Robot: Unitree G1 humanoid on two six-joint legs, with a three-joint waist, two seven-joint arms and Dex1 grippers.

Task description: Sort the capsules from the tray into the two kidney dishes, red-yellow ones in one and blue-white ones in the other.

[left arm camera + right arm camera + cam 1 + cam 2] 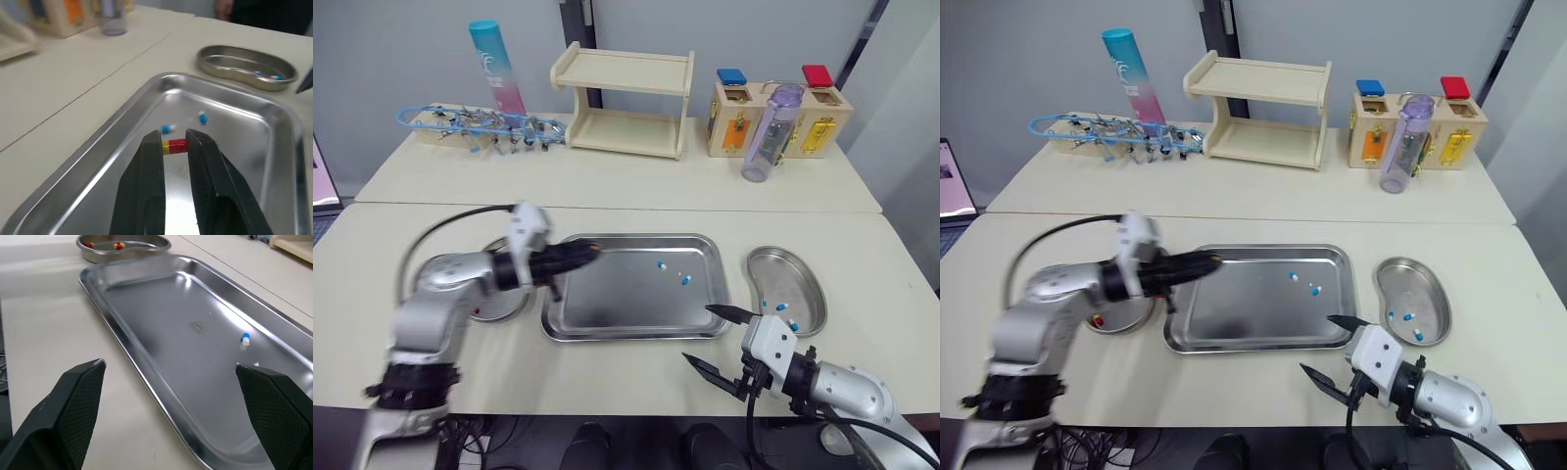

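Desk (636,201): beige, tray (607,304) centre frame.
Left gripper (594,252): jaws clamped on a red-yellow capsule (174,146), over the tray's upper-left part.
Right gripper (695,333): jaws spread wide, at the tray's lower-right corner.
Blue-white capsules (685,280): two in the tray's upper right, more in the right dish (808,284).
Left dish (146,247): red-yellow ones inside.

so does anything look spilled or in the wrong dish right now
Nothing stands out. The right dish holds only blue-white capsules, the left dish red-yellow ones, two more blue-white ones lie in the tray, and the left gripper is shut on a red-yellow capsule.
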